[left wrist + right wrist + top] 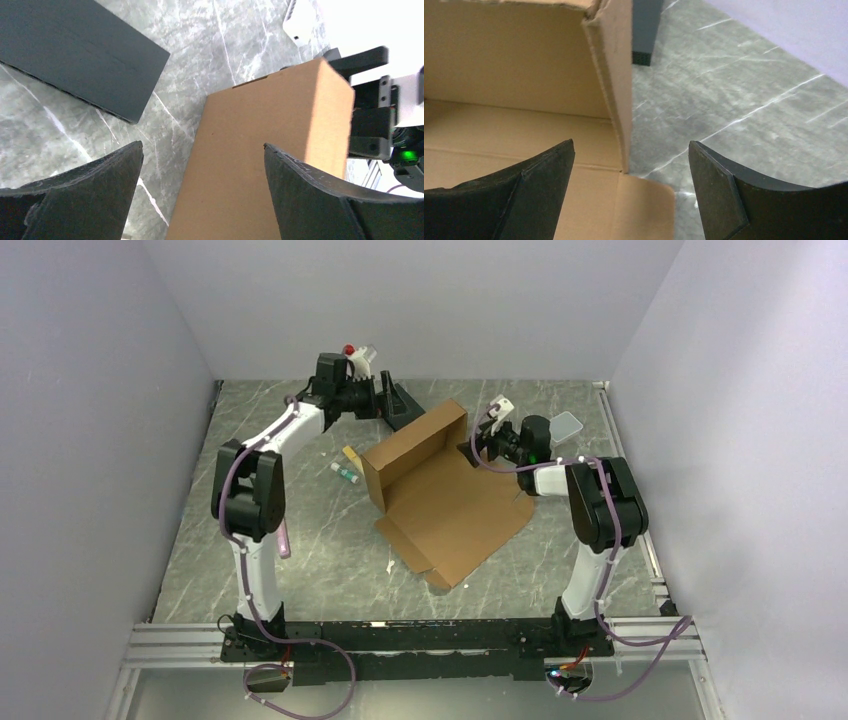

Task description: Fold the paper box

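1. Right now the box (440, 490) lies in the middle of the surface (300, 570). It is half formed: the far wall and left side wall stand upright, and the wide front panel lies flat toward the arms.
2. The left gripper (202, 147) hovers behind the far wall with its fingers wide apart, holding nothing. A black slab (75, 50) lies near it.
3. The right gripper (631, 145) is also spread and empty, and its fingers straddle the far wall's right end.
4. The step in hand is probably raising the right side. Pinch the flap close to its crease and swing it up square, while the left gripper braces the far wall from outside so it cannot tip back.
5. No writing or brand shows on the box, which is plain brown cardboard. A small item (345, 475) left of it is too small to read.
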Motion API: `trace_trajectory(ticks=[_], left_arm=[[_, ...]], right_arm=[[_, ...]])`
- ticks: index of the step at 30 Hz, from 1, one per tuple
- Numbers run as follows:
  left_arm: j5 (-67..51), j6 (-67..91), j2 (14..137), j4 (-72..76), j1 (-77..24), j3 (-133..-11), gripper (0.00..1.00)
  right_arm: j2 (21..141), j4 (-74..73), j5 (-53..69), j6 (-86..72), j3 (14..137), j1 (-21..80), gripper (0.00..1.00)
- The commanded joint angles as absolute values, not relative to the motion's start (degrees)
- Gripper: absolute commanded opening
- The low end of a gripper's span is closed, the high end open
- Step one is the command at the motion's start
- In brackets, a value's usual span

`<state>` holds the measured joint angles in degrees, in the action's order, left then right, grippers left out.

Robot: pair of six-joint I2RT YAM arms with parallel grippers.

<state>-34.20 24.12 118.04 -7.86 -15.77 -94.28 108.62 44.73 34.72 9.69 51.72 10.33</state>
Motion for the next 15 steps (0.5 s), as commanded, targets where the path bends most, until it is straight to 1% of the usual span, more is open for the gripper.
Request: trace_trajectory(ticks=[1, 8, 11, 15], left_arm=[[-29.6, 20.5, 111.3, -6.9, -15.6, -93.3, 0.95], [-22.9, 13.4, 99.0, -2.9, -15.5, -85.4, 0.96], [-24.4, 11.1, 92.8, -0.5, -15.4, -81.3, 0.99], [-25.8, 12.6, 87.0, -2.7, -15.4, -78.1, 1.00]], right_arm=[[103.7, 39.6, 39.9, 11.2, 54.2, 10.4, 0.88], [91.9, 15.8, 43.4, 24.4, 55.9, 8.4, 0.90], [86.4, 5.9, 45.0, 28.3, 55.4, 6.8, 0.90], [79.7, -0.4, 49.1, 28.5, 53.3, 3.9, 0.90]])
